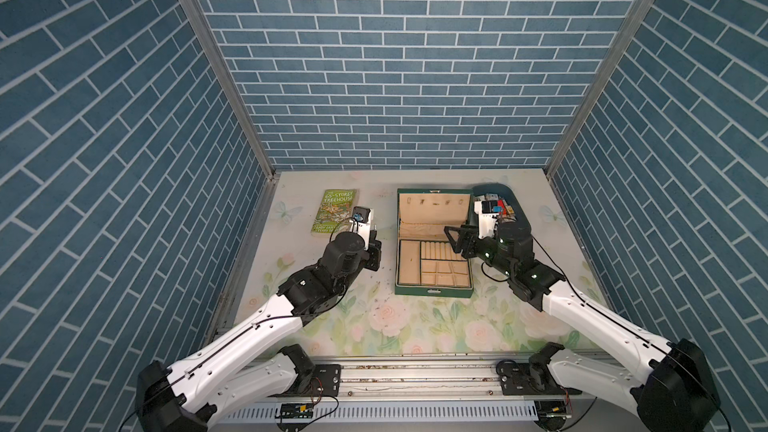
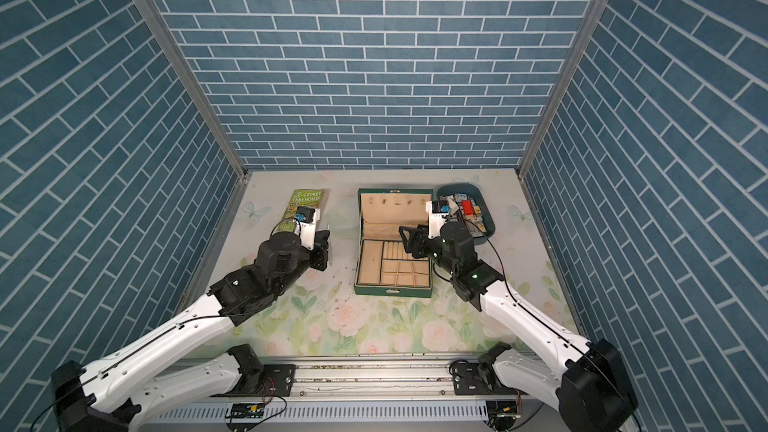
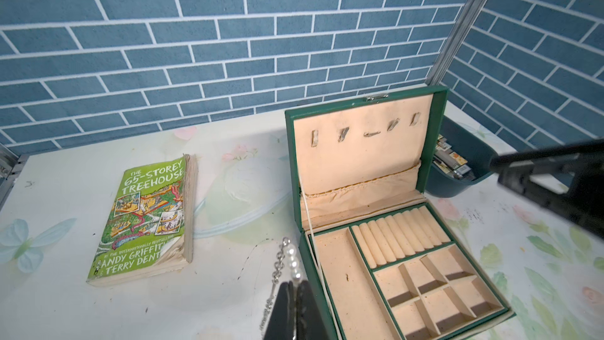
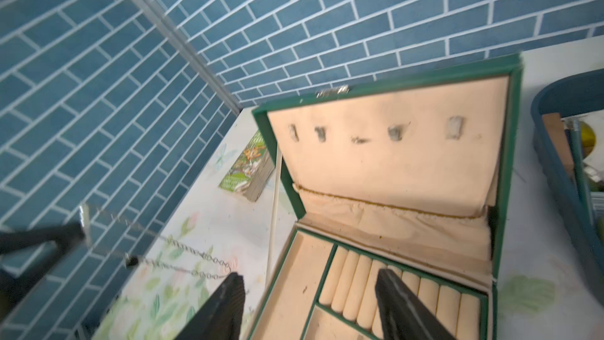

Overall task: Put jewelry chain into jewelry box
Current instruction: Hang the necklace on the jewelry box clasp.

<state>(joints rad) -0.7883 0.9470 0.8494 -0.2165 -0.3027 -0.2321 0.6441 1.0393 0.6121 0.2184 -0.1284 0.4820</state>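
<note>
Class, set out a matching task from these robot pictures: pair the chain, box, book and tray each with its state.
Things:
1 chain
2 box
3 book
4 tray

States:
A lid raised
B holds small items
C lying closed, cover up
D pinched in the left end effector

Pairs: 1-D, 2-A, 3-C, 4-B

The chain (image 3: 278, 264) is shiny metal with a few glossy beads (image 3: 293, 261). The box (image 3: 359, 165) is smooth green outside, soft beige cloth inside, with a shiny metal clasp (image 3: 376, 97). The book (image 3: 190, 210) is worn paper with a glossy cover (image 3: 143, 210). The tray (image 3: 457, 188) looks like smooth plastic
</note>
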